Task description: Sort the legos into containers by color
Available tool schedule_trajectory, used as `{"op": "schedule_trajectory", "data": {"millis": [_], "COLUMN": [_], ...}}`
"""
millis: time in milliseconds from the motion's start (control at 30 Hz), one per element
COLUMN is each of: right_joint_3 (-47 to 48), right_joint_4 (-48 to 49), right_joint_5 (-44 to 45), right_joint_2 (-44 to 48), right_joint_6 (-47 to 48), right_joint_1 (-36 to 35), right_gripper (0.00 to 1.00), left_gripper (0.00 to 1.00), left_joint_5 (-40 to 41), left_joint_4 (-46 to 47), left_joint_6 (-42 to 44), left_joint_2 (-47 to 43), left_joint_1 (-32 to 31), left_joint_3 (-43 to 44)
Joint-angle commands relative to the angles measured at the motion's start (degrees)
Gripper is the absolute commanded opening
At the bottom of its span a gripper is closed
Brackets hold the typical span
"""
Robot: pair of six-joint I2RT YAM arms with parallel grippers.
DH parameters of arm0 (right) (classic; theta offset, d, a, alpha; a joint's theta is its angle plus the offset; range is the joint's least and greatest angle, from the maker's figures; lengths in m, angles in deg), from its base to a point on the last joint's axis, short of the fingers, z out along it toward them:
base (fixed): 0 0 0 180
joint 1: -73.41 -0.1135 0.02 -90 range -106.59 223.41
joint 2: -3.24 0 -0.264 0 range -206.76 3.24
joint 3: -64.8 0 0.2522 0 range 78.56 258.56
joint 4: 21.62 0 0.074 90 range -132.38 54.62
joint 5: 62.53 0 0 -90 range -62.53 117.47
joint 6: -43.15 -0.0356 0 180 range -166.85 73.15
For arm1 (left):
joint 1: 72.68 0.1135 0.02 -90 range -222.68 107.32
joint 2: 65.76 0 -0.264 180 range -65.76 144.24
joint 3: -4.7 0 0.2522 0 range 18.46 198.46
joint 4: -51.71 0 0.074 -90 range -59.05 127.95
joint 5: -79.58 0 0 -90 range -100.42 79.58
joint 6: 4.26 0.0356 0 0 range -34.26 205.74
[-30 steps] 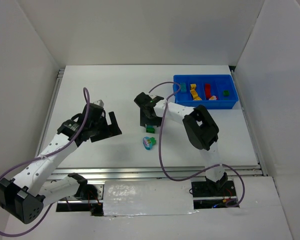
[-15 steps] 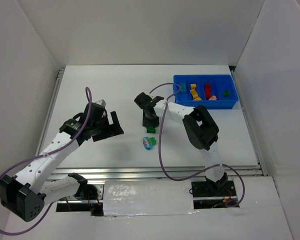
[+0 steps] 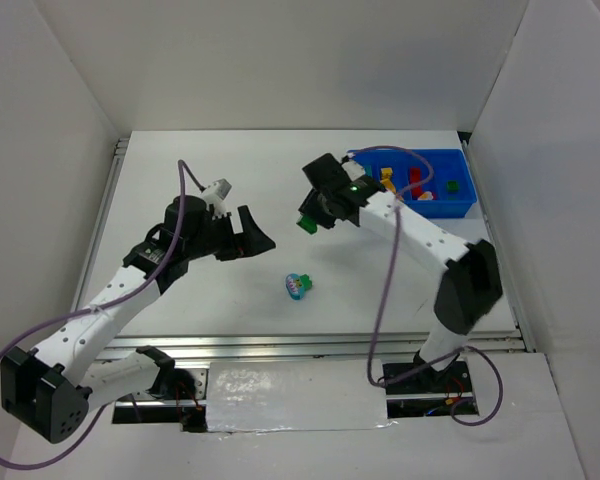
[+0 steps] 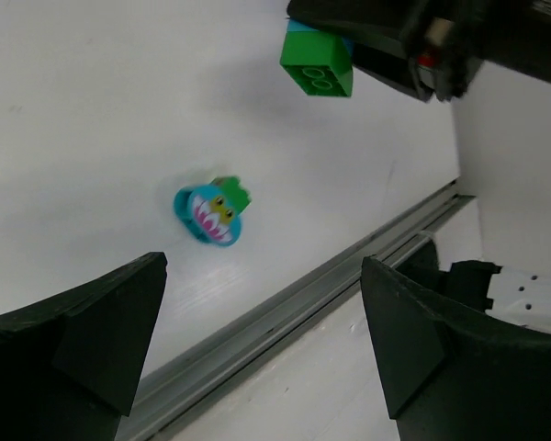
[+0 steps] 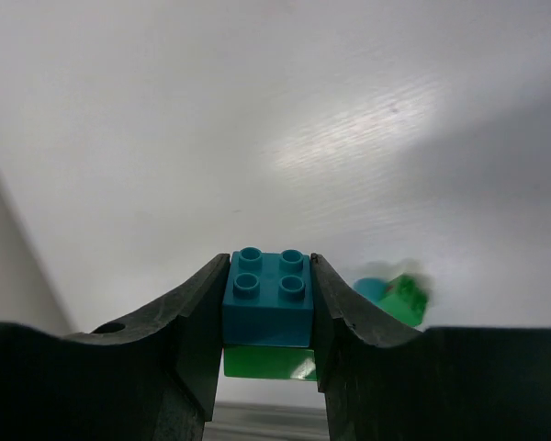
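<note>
We see the right end effector (image 3: 310,220) clamped on a stacked lego (image 4: 318,62), teal over green, held clear of the white worktop (image 3: 180,170) just above the centre of the overhead frame. The wrist view shows both fingers pressed against the teal block's sides. The left end effector (image 3: 248,238) hovers left of centre, jaws spread wide, holding nothing. A cyan monster-faced lego (image 3: 298,286) lies on the worktop below centre. The blue tray (image 3: 460,208) sits upper right, with yellow, red and green legos (image 3: 417,180) in its compartments.
</note>
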Motion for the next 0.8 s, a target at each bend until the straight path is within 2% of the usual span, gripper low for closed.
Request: {"op": "schedule_trajectory", "data": {"millis": [0, 133, 267, 567, 700, 767], "right_joint_3": [-3.4, -9.3, -8.3, -10.8, -10.8, -10.9], "right_joint_4": [4.1, 9.5, 6.6, 6.5, 7.7, 8.5], "right_joint_5": [3.0, 2.7, 3.6, 5.7, 5.1, 4.8], "right_joint_2": [12.0, 21.4, 22.3, 24.7, 25.7, 26.2], "right_joint_6": [-10.6, -13.3, -13.3, -14.2, -14.0, -14.1], "right_joint_1": [-2.0, -2.9, -3.4, -4.2, -4.3, -4.1], "right_gripper": [0.00, 0.00, 0.00, 0.00, 0.00, 0.00], "left_gripper": [0.98, 0.95, 0.98, 0.98, 0.83, 0.82], "left_joint_5": [-5.8, -8.5, -11.3, -13.2, -12.3, -12.1], "left_joint_4": [13.9, 22.6, 30.6, 38.3, 38.3, 38.6], "left_joint_6": [0.1, -1.2, -1.4, -1.0, -0.9, -1.2], "left_joint_2": [1.1, 6.5, 9.9, 14.3, 15.1, 15.6], "left_joint_1": [-0.4, -1.9, -4.9, -9.7, -9.8, -9.9], "left_joint_3": [2.0, 4.3, 6.8, 9.5, 9.4, 9.1]}}
